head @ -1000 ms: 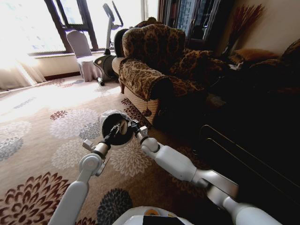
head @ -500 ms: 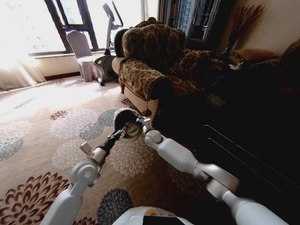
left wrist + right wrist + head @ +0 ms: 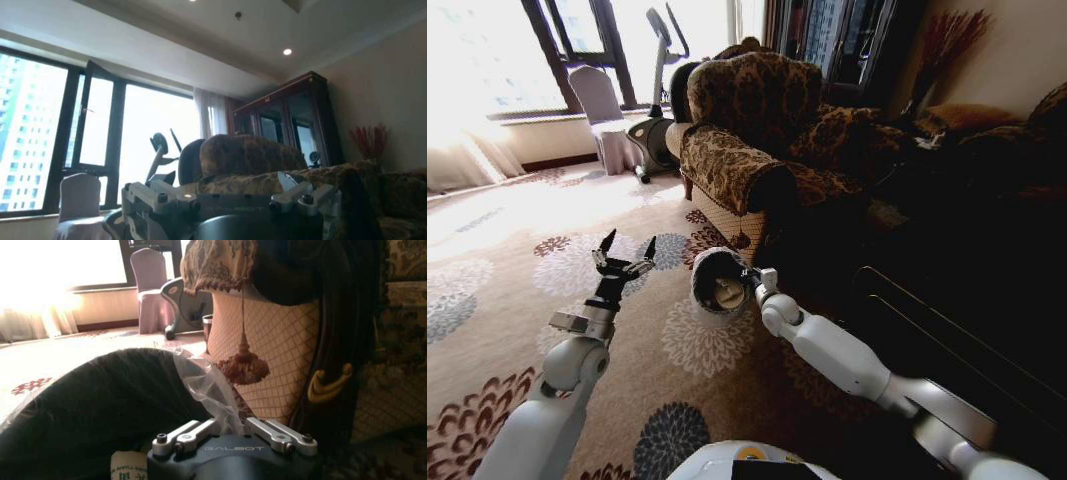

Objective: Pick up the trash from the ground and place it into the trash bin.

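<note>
The trash bin [image 3: 710, 272], round and black with a pale plastic liner [image 3: 201, 383], hangs tilted above the carpet with its mouth toward me. My right gripper [image 3: 751, 279] is shut on its rim at the right side; in the right wrist view the liner sits pinched between the right gripper's [image 3: 230, 429] fingers, against the bin's dark wall [image 3: 100, 405]. A tan piece of trash [image 3: 727, 293] lies inside the bin. My left gripper [image 3: 626, 250] stands left of the bin, apart from it, pointing up and open with nothing in it, as the left gripper [image 3: 223, 196] also appears in its wrist view.
A brown patterned armchair [image 3: 757, 130] stands just behind the bin, a tassel [image 3: 243, 367] hanging from its arm. Dark furniture [image 3: 967, 260] lies to the right. A covered chair [image 3: 602, 110] and an exercise machine [image 3: 659, 60] stand by the window. Flowered carpet [image 3: 517, 260] spreads to the left.
My left gripper has drawn back out of the bin's mouth, swung left and opened. The right arm has carried the bin a little to the right.
</note>
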Robot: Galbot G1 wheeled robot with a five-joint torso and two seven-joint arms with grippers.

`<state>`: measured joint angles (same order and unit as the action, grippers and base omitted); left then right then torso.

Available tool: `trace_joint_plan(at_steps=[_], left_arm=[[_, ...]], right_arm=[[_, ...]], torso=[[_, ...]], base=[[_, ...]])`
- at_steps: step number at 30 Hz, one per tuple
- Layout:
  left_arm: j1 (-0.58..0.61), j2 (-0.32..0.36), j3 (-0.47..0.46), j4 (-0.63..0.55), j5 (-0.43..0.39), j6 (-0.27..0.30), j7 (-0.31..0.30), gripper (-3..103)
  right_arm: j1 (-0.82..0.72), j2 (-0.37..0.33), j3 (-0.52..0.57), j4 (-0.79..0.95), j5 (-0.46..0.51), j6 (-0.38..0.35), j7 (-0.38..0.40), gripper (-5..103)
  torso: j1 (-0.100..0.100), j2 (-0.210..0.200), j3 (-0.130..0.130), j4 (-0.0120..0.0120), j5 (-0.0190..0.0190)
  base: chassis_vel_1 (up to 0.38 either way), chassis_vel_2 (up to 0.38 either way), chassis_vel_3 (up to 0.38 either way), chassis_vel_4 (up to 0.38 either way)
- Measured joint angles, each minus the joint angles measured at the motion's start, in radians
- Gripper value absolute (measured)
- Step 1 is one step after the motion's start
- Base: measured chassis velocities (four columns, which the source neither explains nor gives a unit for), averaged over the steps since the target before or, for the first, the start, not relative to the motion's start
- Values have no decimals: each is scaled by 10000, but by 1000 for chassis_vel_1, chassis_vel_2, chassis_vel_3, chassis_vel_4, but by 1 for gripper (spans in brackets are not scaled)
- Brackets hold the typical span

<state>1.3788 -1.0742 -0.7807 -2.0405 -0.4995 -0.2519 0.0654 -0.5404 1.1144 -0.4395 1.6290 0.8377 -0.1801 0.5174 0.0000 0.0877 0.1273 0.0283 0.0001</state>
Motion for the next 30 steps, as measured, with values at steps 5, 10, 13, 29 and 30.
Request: trace_joint_plan(at_steps=[5, 10, 13, 29, 30], left_arm=[[391, -389, -65, 112, 3, -93, -8, 100], [580, -609, 25, 33, 22, -94, -17, 100], [643, -603, 26, -3, 9, -81, -100, 100], [811, -844, 88, -186, -273, 428, -550, 100], [811, -844, 88, -186, -273, 428, -550, 100]], right_arm=[[-916, -463, 707, 905, -482, 47, -32, 0], [-1678, -627, 1189, 1595, -775, 46, -75, 0], [-2245, -711, 1482, 1967, -972, 68, -141, 0], [-3817, -1195, 2582, 3216, -1454, 282, -347, 0], [-3817, -1195, 2582, 3216, -1454, 282, -347, 0]], torso=[[0, 1, 0, -1, 0], [0, 0, 0, 1, 1], [0, 0, 0, -1, 1], [-3, 2, -9, 2, 1], [-3, 2, -9, 2, 1]], base=[[0, 0, 0, 0], [0, 0, 0, 0], [62, -64, -71, 74], [193, -187, -201, 200], [166, -125, -145, 171]])
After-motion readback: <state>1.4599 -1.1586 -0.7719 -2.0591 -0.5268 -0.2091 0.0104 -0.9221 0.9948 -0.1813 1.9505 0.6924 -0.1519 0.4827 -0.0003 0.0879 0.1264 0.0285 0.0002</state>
